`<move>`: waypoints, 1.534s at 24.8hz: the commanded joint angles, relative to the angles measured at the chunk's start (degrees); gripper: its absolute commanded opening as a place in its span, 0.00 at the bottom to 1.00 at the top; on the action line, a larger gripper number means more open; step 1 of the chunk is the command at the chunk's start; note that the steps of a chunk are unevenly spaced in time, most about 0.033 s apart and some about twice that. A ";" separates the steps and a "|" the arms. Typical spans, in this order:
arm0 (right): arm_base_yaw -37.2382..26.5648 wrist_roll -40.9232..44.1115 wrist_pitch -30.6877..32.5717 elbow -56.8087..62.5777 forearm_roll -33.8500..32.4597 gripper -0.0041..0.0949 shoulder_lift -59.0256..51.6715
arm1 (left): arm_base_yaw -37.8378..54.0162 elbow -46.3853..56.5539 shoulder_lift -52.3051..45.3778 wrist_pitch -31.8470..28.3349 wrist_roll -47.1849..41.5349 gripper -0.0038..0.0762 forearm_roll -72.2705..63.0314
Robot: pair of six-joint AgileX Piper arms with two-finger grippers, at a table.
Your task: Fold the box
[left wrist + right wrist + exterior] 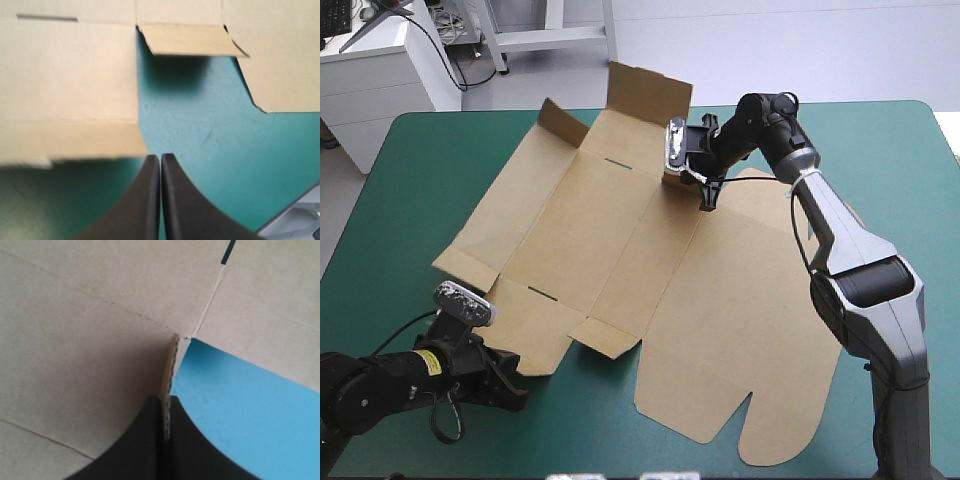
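The brown box lies as a cut sheet across the middle of the teal-green table, mostly flat, with its far flaps raised. My right gripper reaches in at the far side and is shut on a small upright flap; the board's corrugated edge runs between the black fingers of the right gripper. My left gripper is held well above the table at the near left. In its wrist view the left gripper is shut with nothing in it, its tip just beside the corner of a near flap.
A small flap stands slightly raised ahead of the left gripper, with bare teal-green cover between them. A white cabinet stands beyond the far left corner. Bare cover shows along the table's right side.
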 commanded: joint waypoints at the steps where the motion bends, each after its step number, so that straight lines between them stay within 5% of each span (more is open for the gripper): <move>1: 2.03 -6.69 -3.46 -2.05 4.05 0.02 -3.66 | -0.27 -2.64 -0.48 -1.84 -0.21 0.04 -0.96; 13: 7.60 -17.79 -0.11 -2.05 3.93 0.02 -3.66 | -0.27 -2.64 -0.48 -1.94 -0.21 0.04 -0.83; 20: 7.69 -13.52 1.25 -2.05 6.15 0.05 -3.66 | -0.27 -2.64 -0.48 -1.94 -0.21 0.04 -0.94; 23: 7.69 -11.34 1.00 -2.05 6.15 0.18 -3.66 | -0.27 -2.64 -0.48 -1.94 -0.21 0.04 -0.94; 28: 7.69 -7.02 -0.24 -2.05 6.43 0.62 -3.66 | -0.27 -2.64 -0.48 -1.94 -0.21 0.04 -0.94; 30: 7.69 -5.99 -0.64 -2.05 6.43 0.71 -3.66 | -0.27 -2.64 -0.48 -1.94 -0.21 0.04 -0.94; 34: 7.69 -1.28 -0.64 -2.05 6.43 0.66 -3.89 | -0.27 -2.64 -0.48 -1.94 -0.21 0.04 -0.94; 38: 7.69 8.53 -0.08 -2.05 4.67 0.43 -4.79 | -0.27 -2.64 -0.48 -1.94 -0.21 0.04 -0.94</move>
